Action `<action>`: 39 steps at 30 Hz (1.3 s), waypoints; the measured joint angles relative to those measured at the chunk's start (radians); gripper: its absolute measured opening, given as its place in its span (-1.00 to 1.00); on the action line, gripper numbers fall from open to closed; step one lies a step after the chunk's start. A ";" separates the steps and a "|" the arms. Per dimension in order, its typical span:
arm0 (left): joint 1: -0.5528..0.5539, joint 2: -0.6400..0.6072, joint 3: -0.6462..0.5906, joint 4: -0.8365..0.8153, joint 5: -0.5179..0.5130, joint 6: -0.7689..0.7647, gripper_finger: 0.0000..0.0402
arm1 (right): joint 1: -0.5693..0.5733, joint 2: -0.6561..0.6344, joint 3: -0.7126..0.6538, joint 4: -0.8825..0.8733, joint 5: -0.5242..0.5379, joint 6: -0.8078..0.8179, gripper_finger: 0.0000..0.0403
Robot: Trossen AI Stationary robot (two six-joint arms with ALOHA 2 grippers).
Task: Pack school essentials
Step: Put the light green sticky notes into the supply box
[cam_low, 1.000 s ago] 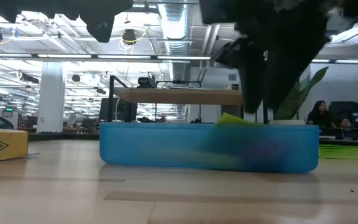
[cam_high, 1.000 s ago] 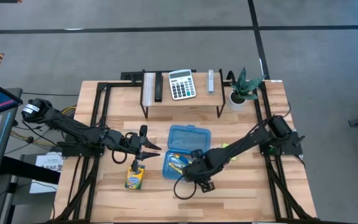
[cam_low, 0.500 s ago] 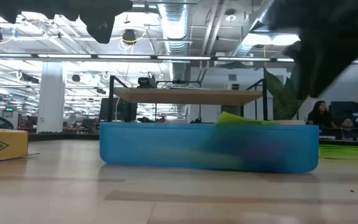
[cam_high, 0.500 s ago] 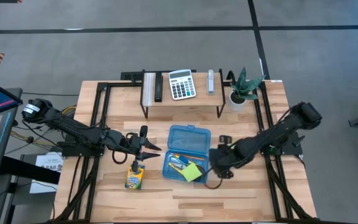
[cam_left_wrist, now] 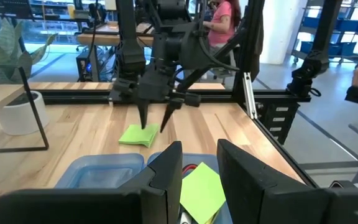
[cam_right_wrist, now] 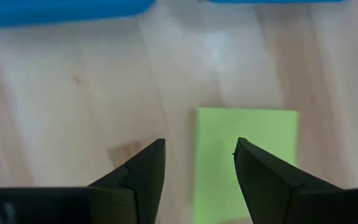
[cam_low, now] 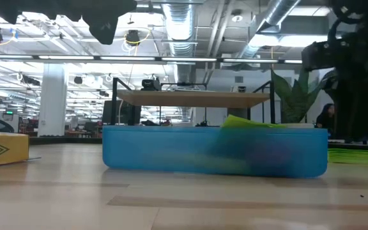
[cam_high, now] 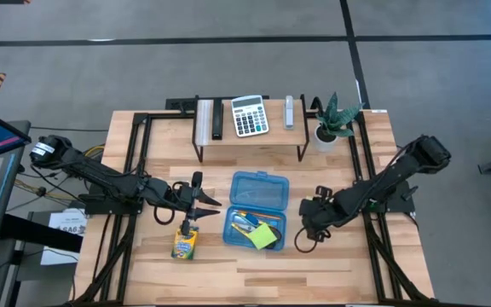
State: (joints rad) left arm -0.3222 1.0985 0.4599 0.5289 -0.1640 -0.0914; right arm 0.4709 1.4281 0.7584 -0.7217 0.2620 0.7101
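While one green pad (cam_high: 265,236) already lies tilted in the blue case (cam_high: 256,182) at the centre of the high view, with pencils (cam_high: 243,223) beside it, the packing looks only partly done. A second green pad (cam_right_wrist: 244,155) lies flat on the bench (cam_high: 228,264) just right of the case, and the right jaws (cam_high: 307,234) hang over it, spread wide and empty, one finger either side of its edge in the right wrist view. The crayon box (cam_high: 184,244) lies on the bench at lower left of the case, with the left jaws (cam_high: 191,219) just above it, narrowly parted and holding nothing. Both items are left to pack; scissors can be seen in the case.
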 joint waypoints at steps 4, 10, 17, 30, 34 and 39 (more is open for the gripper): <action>0.000 0.000 0.000 0.000 -0.001 0.000 -0.56 | -0.007 0.000 -0.016 0.002 0.006 0.000 0.05; 0.000 0.000 0.000 0.000 -0.001 0.000 -0.56 | -0.009 0.000 -0.066 0.016 0.004 0.020 0.05; 0.000 0.000 0.000 0.000 -0.001 0.000 -0.56 | 0.001 0.000 -0.079 0.031 -0.002 0.034 0.05; 0.000 -0.001 0.000 0.000 0.006 0.000 -0.56 | 0.001 0.116 -0.070 0.034 -0.021 -0.009 0.05; 0.000 -0.001 0.000 0.001 0.006 0.000 -0.56 | 0.002 0.157 -0.061 0.030 -0.021 -0.011 0.05; 0.000 -0.001 0.000 0.001 -0.003 0.000 -0.56 | 0.007 0.124 -0.064 0.025 -0.040 -0.012 -0.05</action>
State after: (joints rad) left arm -0.3222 1.0977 0.4599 0.5301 -0.1667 -0.0910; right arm 0.4776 1.5522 0.6942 -0.6968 0.2218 0.6984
